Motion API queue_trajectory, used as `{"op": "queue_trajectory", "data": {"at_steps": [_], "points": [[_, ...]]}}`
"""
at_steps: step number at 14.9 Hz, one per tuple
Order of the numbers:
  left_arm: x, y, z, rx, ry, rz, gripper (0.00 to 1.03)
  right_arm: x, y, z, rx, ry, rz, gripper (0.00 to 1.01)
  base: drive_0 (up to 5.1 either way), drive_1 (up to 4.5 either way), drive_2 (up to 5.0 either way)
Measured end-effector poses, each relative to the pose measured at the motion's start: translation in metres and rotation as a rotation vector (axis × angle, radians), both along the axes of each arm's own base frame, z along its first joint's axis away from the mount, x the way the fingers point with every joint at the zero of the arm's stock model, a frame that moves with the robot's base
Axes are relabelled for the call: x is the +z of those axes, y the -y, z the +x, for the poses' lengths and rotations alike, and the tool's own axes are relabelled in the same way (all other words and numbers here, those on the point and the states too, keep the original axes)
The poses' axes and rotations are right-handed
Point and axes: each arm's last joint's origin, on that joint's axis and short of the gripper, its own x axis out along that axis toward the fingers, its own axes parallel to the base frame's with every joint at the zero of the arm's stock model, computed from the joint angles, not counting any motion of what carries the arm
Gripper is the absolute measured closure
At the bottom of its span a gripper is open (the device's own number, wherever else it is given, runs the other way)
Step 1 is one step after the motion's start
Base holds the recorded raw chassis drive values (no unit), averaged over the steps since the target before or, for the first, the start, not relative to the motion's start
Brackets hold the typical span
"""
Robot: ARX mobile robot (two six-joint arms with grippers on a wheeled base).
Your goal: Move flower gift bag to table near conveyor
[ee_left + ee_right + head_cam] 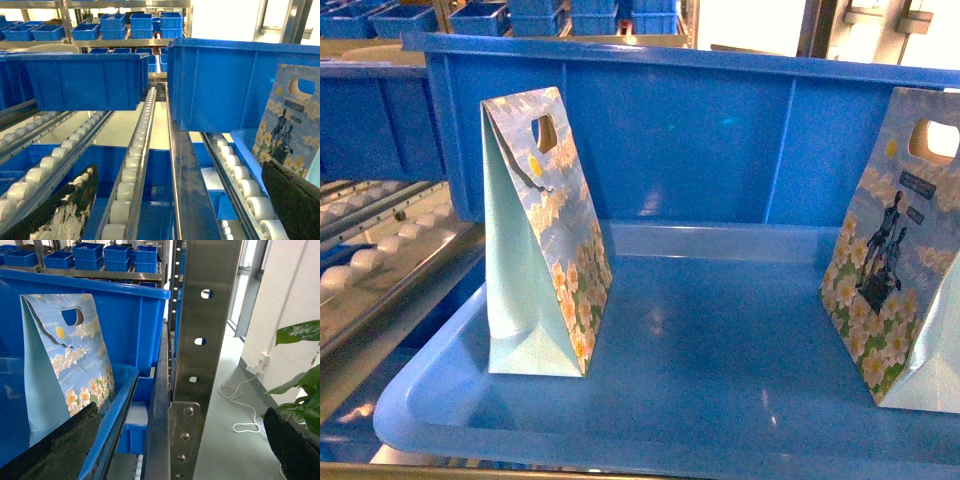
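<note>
Two flowered gift bags stand upright in a blue tray on the conveyor, at nine and three o'clock. Both tools apparently spread, empty; the pick-up approach comes next.

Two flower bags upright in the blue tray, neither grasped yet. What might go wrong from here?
1. The left bag and the right bag look alike, so the wrong one may be chosen.
2. Both stand upright and unsupported on the smooth tray; a nudge would probably tip or slide one.
3. The steel upright and blue bin crowd the tray, so an arm might clip them.
</note>
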Motion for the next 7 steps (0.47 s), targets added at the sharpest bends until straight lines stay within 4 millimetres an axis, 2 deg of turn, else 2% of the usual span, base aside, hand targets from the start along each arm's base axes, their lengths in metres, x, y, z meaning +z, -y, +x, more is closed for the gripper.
{"op": "queue_trajectory", "data": {"at_steps": [7], "points": [[0.0037, 0.0045, 0.0027, -0.028, 0.028, -0.002, 0.05, 0.0036, -0.0081, 0.0013, 0.042, 0.033, 0.007, 0.03, 0.0, 0.00, 0.0]]}}
